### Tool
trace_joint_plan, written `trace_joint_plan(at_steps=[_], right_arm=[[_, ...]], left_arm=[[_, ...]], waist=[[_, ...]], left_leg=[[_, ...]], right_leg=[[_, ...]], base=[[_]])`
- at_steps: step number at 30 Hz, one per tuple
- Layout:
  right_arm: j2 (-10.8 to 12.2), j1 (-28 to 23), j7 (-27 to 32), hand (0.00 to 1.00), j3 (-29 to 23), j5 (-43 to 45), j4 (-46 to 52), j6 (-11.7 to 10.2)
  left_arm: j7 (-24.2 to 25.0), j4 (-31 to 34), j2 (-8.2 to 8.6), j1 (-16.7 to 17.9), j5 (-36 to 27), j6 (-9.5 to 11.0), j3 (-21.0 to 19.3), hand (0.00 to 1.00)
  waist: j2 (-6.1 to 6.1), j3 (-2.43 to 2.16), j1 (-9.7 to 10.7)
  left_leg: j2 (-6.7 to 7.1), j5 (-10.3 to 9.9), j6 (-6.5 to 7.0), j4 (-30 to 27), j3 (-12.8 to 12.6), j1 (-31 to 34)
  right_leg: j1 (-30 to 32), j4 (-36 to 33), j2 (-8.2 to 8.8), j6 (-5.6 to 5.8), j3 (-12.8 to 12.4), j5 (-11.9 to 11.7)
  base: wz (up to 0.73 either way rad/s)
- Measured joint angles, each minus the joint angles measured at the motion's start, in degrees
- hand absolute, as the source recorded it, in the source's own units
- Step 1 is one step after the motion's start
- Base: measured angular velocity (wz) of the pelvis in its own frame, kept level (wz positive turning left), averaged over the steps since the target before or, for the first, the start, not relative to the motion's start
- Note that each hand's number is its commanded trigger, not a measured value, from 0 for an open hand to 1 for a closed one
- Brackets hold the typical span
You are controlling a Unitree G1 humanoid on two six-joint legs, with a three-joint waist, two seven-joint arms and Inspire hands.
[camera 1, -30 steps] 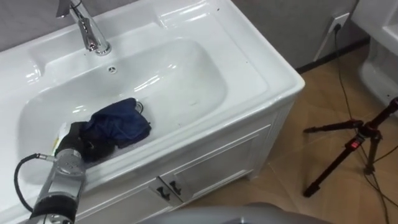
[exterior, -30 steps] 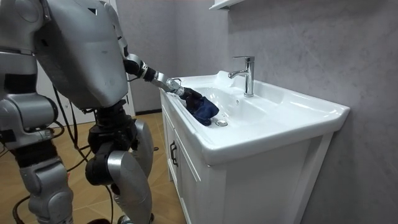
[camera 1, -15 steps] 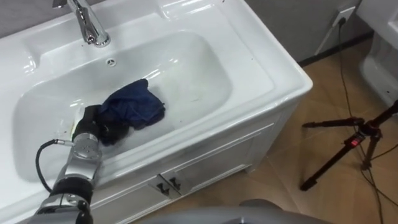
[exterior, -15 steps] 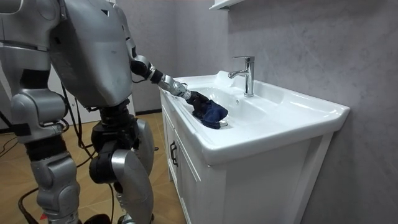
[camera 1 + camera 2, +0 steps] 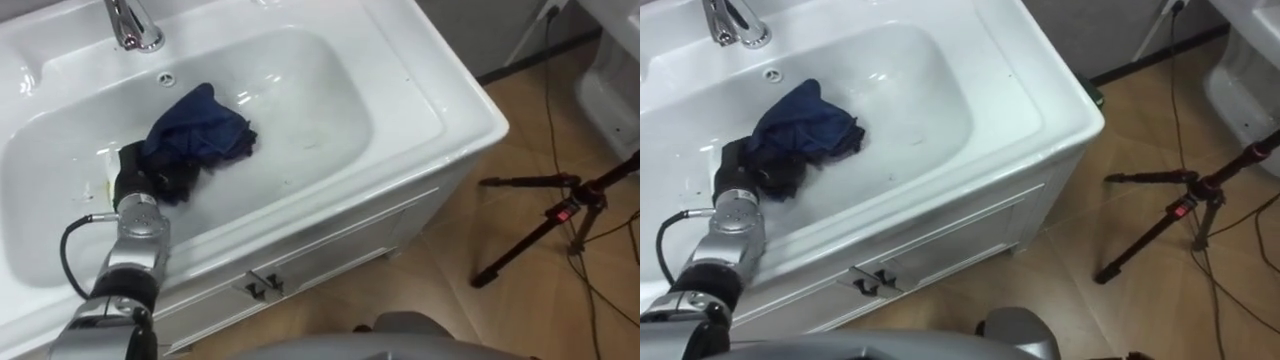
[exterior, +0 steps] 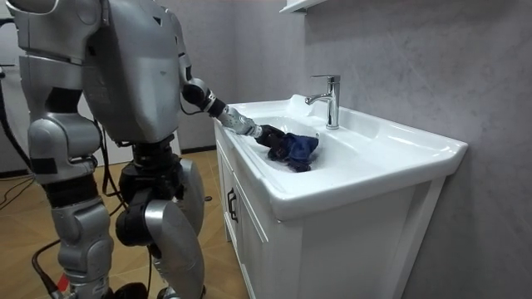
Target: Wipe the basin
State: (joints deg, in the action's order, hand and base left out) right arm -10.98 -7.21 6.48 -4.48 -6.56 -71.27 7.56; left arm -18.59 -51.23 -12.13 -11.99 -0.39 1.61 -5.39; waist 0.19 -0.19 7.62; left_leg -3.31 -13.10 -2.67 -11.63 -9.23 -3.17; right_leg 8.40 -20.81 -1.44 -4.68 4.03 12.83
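A white basin (image 5: 320, 110) is set in a white vanity top, with a chrome faucet (image 5: 130, 25) at its back rim. A crumpled dark blue cloth (image 5: 200, 130) lies on the basin floor, left of centre, just below the overflow hole (image 5: 166, 76). My left hand (image 5: 150, 175), black, reaches in from the lower left, its fingers curled into the near edge of the cloth. In the room view I stand at the front of the vanity, my left arm stretched over the rim, with the left hand (image 6: 270, 133) holding the cloth (image 6: 295, 148) in front of the faucet (image 6: 330, 100).
The vanity cabinet has two small dark door handles (image 5: 258, 288) below the front rim. On the wooden floor to the right stands a black tripod (image 5: 560, 215) with trailing cables. A white fixture (image 5: 615, 70) sits at the far right edge.
My left hand has pushed the cloth from the basin's front part back toward the faucet. The eye view has shifted too.
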Motion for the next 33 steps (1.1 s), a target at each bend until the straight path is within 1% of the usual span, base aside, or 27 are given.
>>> trace_joint_plan(at_steps=[2,5,7,9,13,14,17,20,23,26,28,30,32,33], right_arm=[[0.10,-0.30,-0.03,0.00,0.47,0.04,0.04,0.02],[0.10,-0.40,-0.26,0.00,1.00,0.06,0.30,0.02],[0.03,-0.61,-0.51,0.00,0.99,0.25,0.22,0.04],[0.02,-1.14,-1.20,0.00,0.97,0.28,-0.01,0.06],[-0.17,-2.35,-2.40,0.00,0.90,0.53,-0.02,0.15],[-0.18,-2.38,-2.43,0.00,0.76,0.69,-0.01,0.13],[-0.18,-2.35,-2.45,0.00,0.73,1.97,0.09,0.02],[-0.18,-2.39,-2.44,0.00,0.76,2.04,-0.06,0.07],[-0.35,-2.39,-2.43,0.00,0.78,1.93,-0.08,0.11],[-0.38,-2.32,-2.43,0.00,0.82,1.89,-0.52,0.26],[-0.38,-2.32,-2.41,0.00,0.74,1.86,-0.64,0.85],[-0.38,-2.41,-2.32,0.00,0.72,1.67,-0.83,1.18],[-0.60,-2.45,-2.24,0.00,0.72,1.30,0.08,1.28],[-0.61,-2.50,-2.24,0.00,0.72,1.32,0.02,1.28]], left_arm=[[-0.08,-2.73,-0.09,-1.62,-3.66,0.58,-0.01,1.00],[0.03,-5.89,-0.51,-3.64,-6.00,0.45,0.00,1.00],[0.24,-6.78,-0.65,-4.19,-6.35,0.09,-0.07,1.00],[0.58,-7.12,-0.76,-4.28,-6.40,-0.20,-0.18,1.00],[2.78,-10.14,-2.08,-5.77,-7.00,-0.55,-0.96,1.00],[2.97,-11.08,-2.30,-6.25,-8.03,-0.61,-1.43,1.00],[3.36,-13.33,-3.36,-7.53,-12.48,-1.03,-1.52,1.00],[3.74,-14.63,-4.45,-8.31,-15.68,-2.05,-2.07,1.00],[3.80,-15.60,-5.12,-8.60,-18.16,-2.96,-3.42,1.00],[3.83,-17.34,-5.45,-8.87,-18.21,-3.11,-3.47,1.00],[4.18,-18.42,-5.66,-9.26,-18.20,-3.06,-4.10,1.00],[4.76,-19.34,-6.12,-9.18,-18.24,-3.14,-5.71,1.00],[5.57,-20.10,-7.15,-8.91,-19.43,-3.87,-6.64,1.00],[5.70,-20.26,-7.30,-8.75,-19.43,-3.88,-6.90,1.00]], waist=[[0.04,0.03,0.00],[0.21,0.11,0.03],[0.40,0.19,0.00],[0.52,0.15,0.07],[0.91,0.04,-0.07],[1.11,-0.04,0.00],[1.43,-0.01,-0.02],[1.52,-0.04,-0.02],[1.78,-0.08,-0.02],[1.90,-0.02,-0.04],[1.90,-0.02,-0.08],[1.99,-0.05,-0.27],[2.40,-0.11,-0.54],[2.49,-0.14,-0.54]], left_leg=[[0.00,0.00,0.00,-0.16,-0.05,-0.38],[0.00,-0.02,0.01,-0.68,-0.05,-0.34],[0.01,-0.02,0.00,-1.38,-0.06,-0.14],[-0.04,-0.01,0.00,-1.72,-0.10,0.08],[-0.11,-0.01,0.00,-2.04,-0.30,0.49],[-0.11,-0.01,0.00,-2.04,-0.36,0.54],[-0.10,-0.02,0.00,-2.13,-0.34,0.66],[-0.08,-0.03,0.00,-3.38,-0.34,1.12],[-0.11,-0.03,0.00,-4.21,-0.31,1.64],[-0.08,-0.03,0.00,-4.28,-0.36,1.65],[-0.05,-0.03,0.00,-4.42,-0.36,1.66],[-0.07,-0.03,0.00,-4.82,-0.57,1.57],[-0.25,-0.03,0.01,-5.25,-1.31,1.64],[-0.28,-0.03,0.01,-5.25,-1.47,1.57]], right_leg=[[-0.59,0.06,0.00,0.01,-0.03,0.01],[-0.65,-0.01,-0.08,0.06,-0.53,0.06],[-0.38,-0.02,-0.17,0.08,-0.89,0.07],[-0.50,-0.04,-0.20,0.04,-0.91,0.05],[0.01,-0.91,-0.21,-0.29,-1.08,-0.08],[0.27,-1.08,-0.23,-0.40,-1.20,-0.14],[0.94,-1.63,-0.56,-0.45,-2.19,-0.16],[1.50,-2.05,-0.65,-0.55,-2.69,-0.09],[1.86,-2.47,-0.77,-0.69,-3.15,-0.15],[1.92,-3.11,-0.79,-0.90,-3.30,0.20],[2.06,-3.64,-0.82,-0.91,-3.50,0.50],[2.01,-3.90,-0.87,-0.90,-3.78,0.69],[1.96,-3.91,-0.91,-1.00,-3.86,0.67],[1.87,-3.90,-0.92,-1.08,-3.85,0.64]], base=[[0.00],[0.00],[-0.04],[-0.02],[-0.07],[-0.13],[-0.14],[-0.09],[-0.07],[-0.02],[0.02],[-0.06],[-0.06],[0.00]])
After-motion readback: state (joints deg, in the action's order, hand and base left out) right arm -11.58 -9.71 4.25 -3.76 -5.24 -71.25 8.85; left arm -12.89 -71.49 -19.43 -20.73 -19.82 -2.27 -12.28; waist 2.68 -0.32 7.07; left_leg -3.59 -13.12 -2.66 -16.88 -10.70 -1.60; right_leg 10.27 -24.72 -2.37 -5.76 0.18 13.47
